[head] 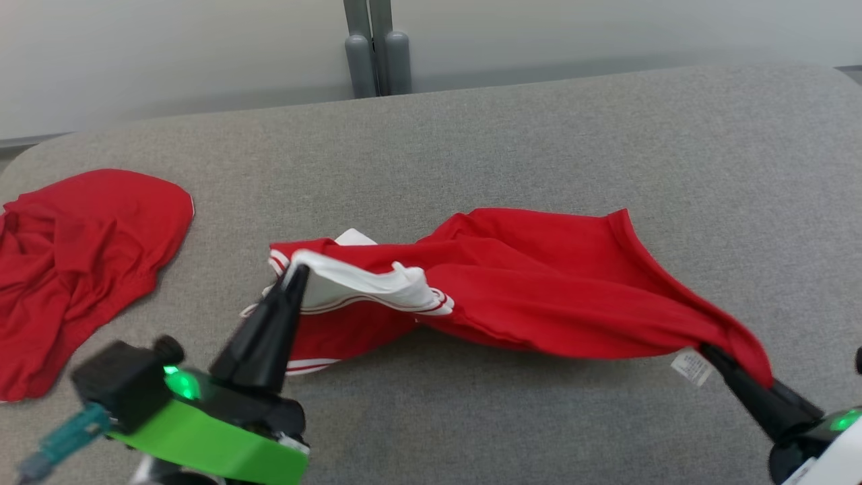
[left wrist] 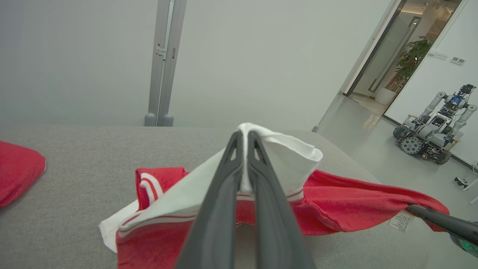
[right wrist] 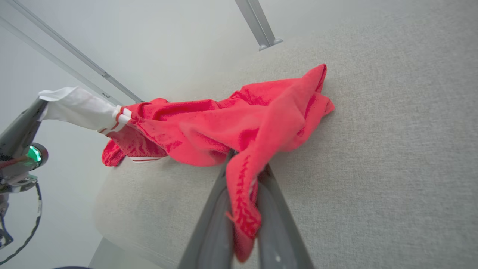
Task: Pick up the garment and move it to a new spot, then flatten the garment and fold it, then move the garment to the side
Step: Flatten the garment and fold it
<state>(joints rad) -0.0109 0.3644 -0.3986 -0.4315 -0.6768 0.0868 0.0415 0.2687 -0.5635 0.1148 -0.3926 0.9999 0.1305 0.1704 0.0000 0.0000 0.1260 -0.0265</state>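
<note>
The garment is a red shirt with a white, red-striped collar, stretched across the grey table and partly lifted. My left gripper is shut on the white collar at the garment's left end. My right gripper is shut on the red hem at the right end, by a white care label. In the right wrist view the red cloth drapes down between my fingers. The middle of the garment sags toward the table.
A second red garment lies crumpled at the table's left edge. A grey post stands behind the table against the pale wall. Off the table's right side, on the floor, another wheeled robot is parked.
</note>
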